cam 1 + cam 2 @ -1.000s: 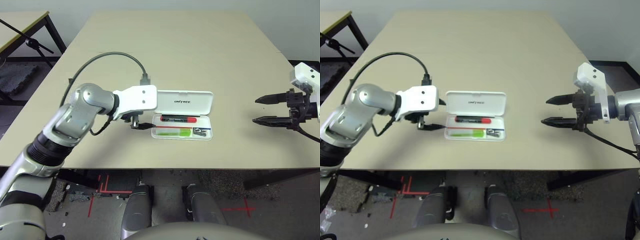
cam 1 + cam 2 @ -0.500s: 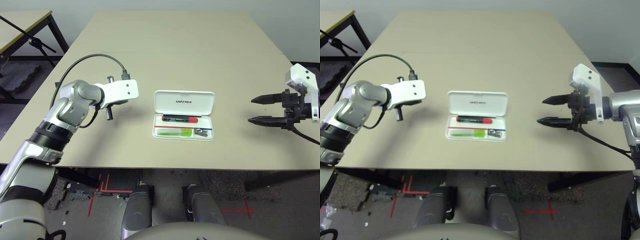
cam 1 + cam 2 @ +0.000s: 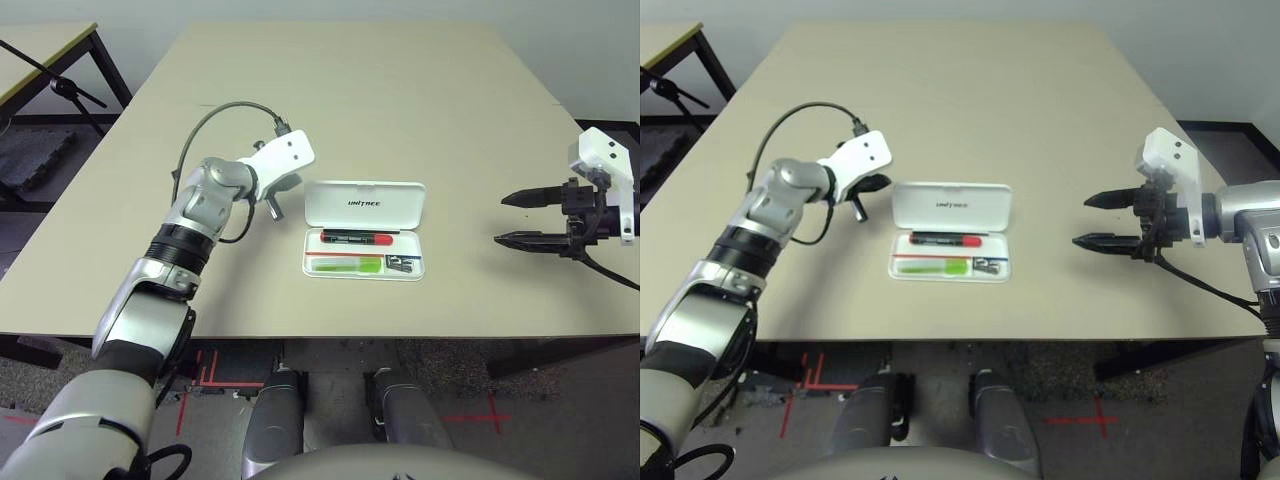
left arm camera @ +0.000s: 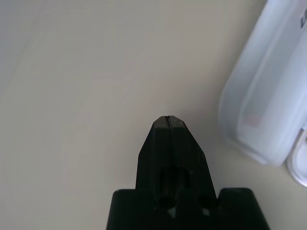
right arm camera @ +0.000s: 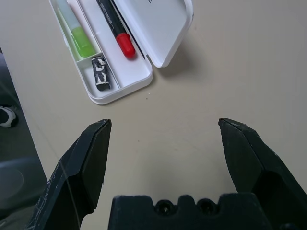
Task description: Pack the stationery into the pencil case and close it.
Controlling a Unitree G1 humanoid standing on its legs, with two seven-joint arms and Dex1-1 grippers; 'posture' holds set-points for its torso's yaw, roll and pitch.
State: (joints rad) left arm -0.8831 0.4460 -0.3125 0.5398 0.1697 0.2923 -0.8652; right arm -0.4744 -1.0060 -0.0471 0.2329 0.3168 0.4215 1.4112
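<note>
The white pencil case (image 3: 365,203) lies open mid-table, its lid with black lettering tilted up at the back. In its tray rest a black marker with a red cap (image 3: 356,238), a lime-green highlighter (image 3: 352,264) and a small silver-and-black piece (image 3: 402,264). My left gripper (image 3: 273,210) is shut and empty, just off the lid's left end; its fingertips (image 4: 166,125) hover over bare table beside the case (image 4: 266,96). Well to the right of the case my right gripper (image 3: 513,219) stands open with nothing in it. The right wrist view looks over the case (image 5: 165,28) and its contents.
A black cable (image 3: 215,120) loops from my left wrist over the table. A side table (image 3: 40,50) and a dark stand are beyond the left edge. Wide bare tabletop (image 3: 370,90) stretches behind the case and between the case and the right gripper.
My left gripper drew back from the tray's left end, closed, swung out left, then came in to the lid's left end. The right gripper shifted slightly and stayed open.
</note>
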